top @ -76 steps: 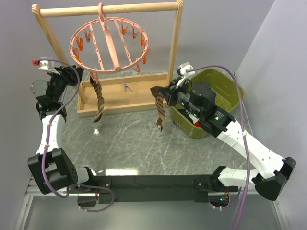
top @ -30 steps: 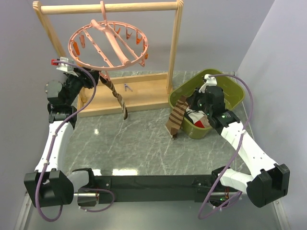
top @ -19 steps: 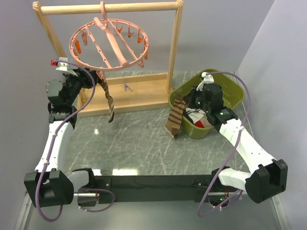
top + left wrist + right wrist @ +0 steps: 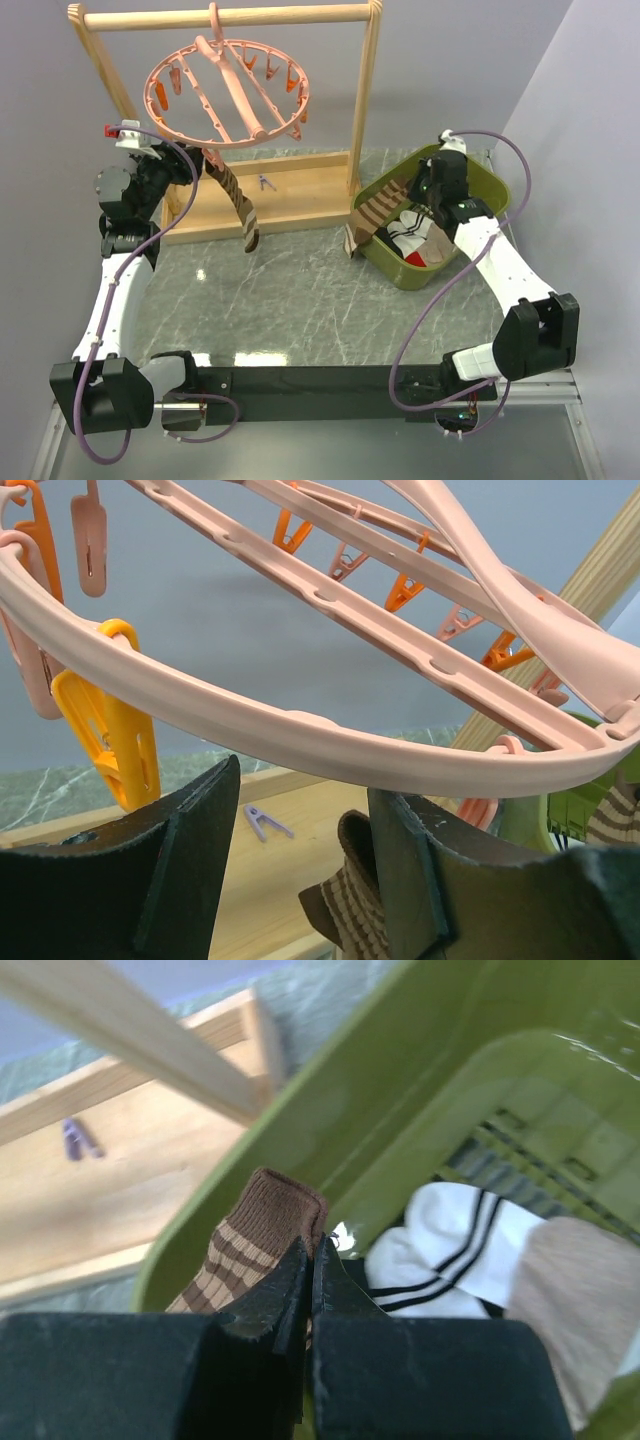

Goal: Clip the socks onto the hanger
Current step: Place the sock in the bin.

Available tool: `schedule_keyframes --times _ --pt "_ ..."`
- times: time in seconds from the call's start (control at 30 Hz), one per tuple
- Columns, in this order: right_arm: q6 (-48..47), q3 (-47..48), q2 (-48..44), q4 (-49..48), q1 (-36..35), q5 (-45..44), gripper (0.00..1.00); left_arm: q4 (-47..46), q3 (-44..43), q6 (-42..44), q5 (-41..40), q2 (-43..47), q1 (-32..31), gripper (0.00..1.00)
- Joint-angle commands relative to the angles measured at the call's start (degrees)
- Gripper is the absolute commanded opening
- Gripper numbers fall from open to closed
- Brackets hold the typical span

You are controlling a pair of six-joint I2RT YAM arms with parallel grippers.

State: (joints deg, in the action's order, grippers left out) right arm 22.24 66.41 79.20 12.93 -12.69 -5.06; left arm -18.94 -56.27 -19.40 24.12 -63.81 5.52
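Left fingers [image 4: 190, 860], half open, flank a brown tan-striped knit sock [image 4: 240, 205] seemingly clipped to the salmon-pink round plastic ring hanger [image 4: 240, 95]. Right fingers [image 4: 270, 1300] pinch the second sock [image 4: 265, 1220] over the green bin; next, raise it to a free clip.

Your overhead view looks down from above and behind the arm bases, far enough back to hold the whole table [image 4: 300, 300], the wooden rack [image 4: 230, 16], the pink hanger [image 4: 240, 95] and the green bin [image 4: 495, 190]. Your left wrist view sits tight behind the left claw [image 4: 300, 820] and tilts upward, the hanger's ring crossing just above the fingertips. Your right wrist view looks down past the right claw [image 4: 310, 1260] and the striped sock [image 4: 260, 1225] at its tip into the bin, very close. Both wrist views share the rack's base beyond the claws and the purple clip [image 4: 265, 823] on it.
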Motion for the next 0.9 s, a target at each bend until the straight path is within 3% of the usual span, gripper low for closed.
schedule_keyframes --times 0.0,0.17,0.63,0.7,0.87 --pt "0.5 -1.5 -2.5 -0.8 2.1 0.5 0.00 -2.2 -1.3 -0.9 -0.3 1.2 -0.2 0.60" --pt "1.0 -5.1 -2.2 -1.4 2.1 3.7 0.00 -2.2 -1.4 -1.1 -0.1 0.9 -0.2 0.60" --pt "0.4 -2.6 1.4 3.1 2.1 4.0 0.02 0.2 -1.3 -0.1 -0.2 2.6 -0.2 0.62" --pt "0.7 -2.3 1.8 3.9 2.1 4.9 0.09 0.7 -1.6 -0.2 -0.6 2.6 -0.2 0.63" --pt "0.9 -0.4 0.1 5.6 2.1 7.4 0.53 5.1 -4.4 -1.2 -1.3 2.3 -0.2 0.64"
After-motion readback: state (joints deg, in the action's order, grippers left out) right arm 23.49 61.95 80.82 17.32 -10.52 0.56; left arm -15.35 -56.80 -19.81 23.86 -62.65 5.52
